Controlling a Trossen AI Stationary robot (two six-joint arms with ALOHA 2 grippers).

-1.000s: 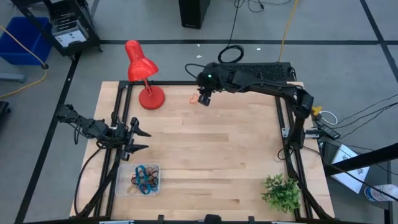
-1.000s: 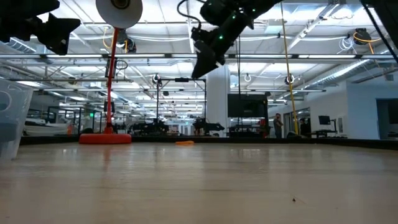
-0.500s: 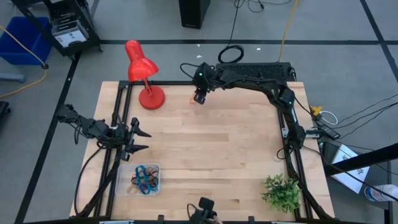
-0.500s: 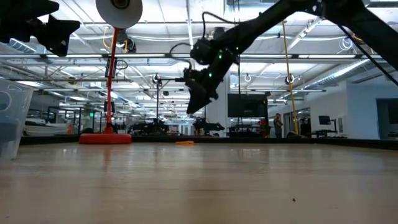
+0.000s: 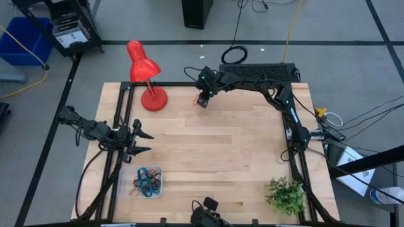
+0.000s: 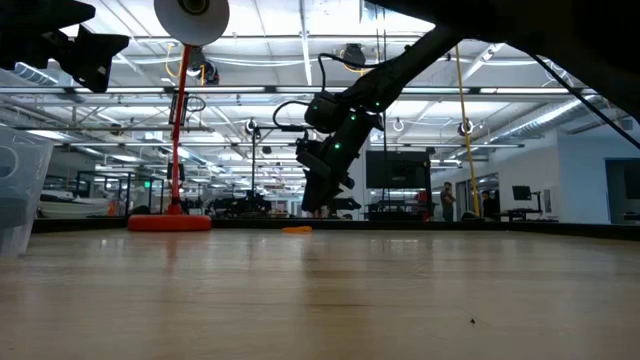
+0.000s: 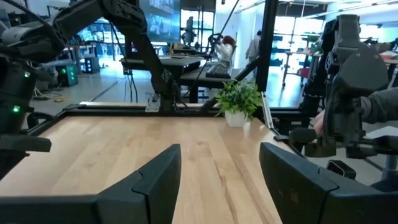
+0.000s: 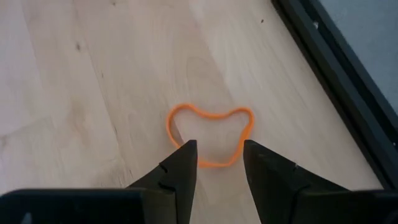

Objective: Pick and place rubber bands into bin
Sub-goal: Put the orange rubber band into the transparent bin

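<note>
An orange rubber band [image 8: 210, 136] lies flat on the wooden table near its far edge, also seen as a small orange streak [image 6: 296, 229] in the low view. My right gripper [image 8: 219, 158] hangs open just above it, slanting down, its fingers over the band's near side without touching it; from above the gripper [image 5: 202, 101] covers part of the band. The clear bin [image 5: 140, 181] at the near left holds several coloured rubber bands [image 5: 147, 180]. My left gripper [image 5: 144, 142] waits open and level at the table's left edge, above the bin's far side.
A red desk lamp [image 5: 144, 75] stands at the far left of the table. A small green plant [image 5: 285, 194] sits at the near right corner. A black frame rail [image 8: 348, 93] runs along the far edge close to the band. The middle of the table is bare wood.
My right gripper has come down toward the orange rubber band near the table's far edge, shifting slightly toward the table's left and tipping more steeply downward. Its fingers have kept the same gap. The band has stayed where it lay.
</note>
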